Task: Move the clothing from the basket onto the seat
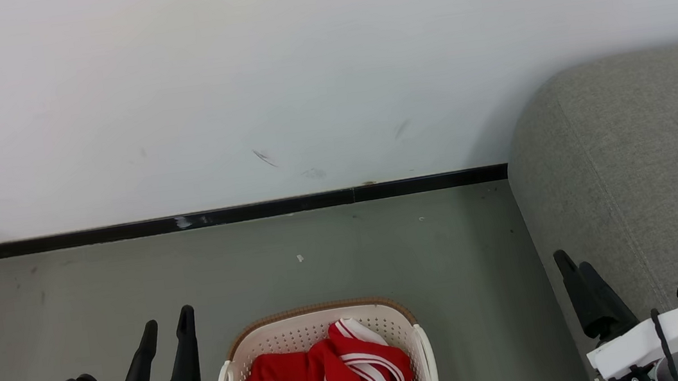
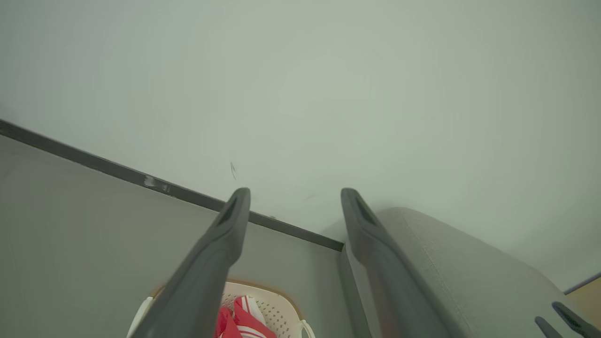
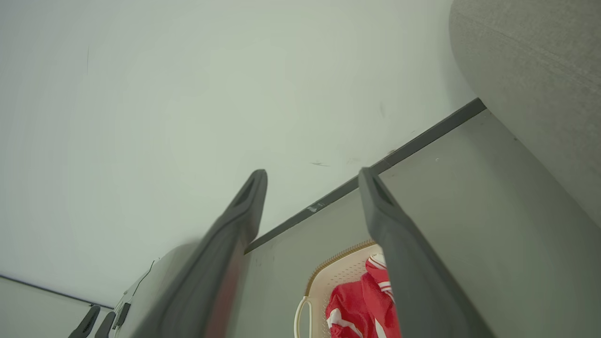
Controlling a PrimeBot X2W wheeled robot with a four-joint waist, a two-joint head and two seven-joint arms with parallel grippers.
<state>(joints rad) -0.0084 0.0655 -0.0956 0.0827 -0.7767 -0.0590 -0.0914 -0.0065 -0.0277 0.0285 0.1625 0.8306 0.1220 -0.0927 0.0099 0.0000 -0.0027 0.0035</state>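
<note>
- Red, white-striped clothing lies heaped in the cream perforated basket.
- The grey sofa stands beside it.
- The left gripper and right gripper are spread apart and empty, flanking the basket.

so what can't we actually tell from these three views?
- basket: near half cut off by the head view's bottom edge; floor hidden under fabric.
- clothing: bunched, garment count unclear; dark print clipped at that edge, unreadable.
- seat: one rounded end; the rest runs off the right edge.
- Wrist views: left gripper and right gripper fingers each cover part of the basket.
</note>
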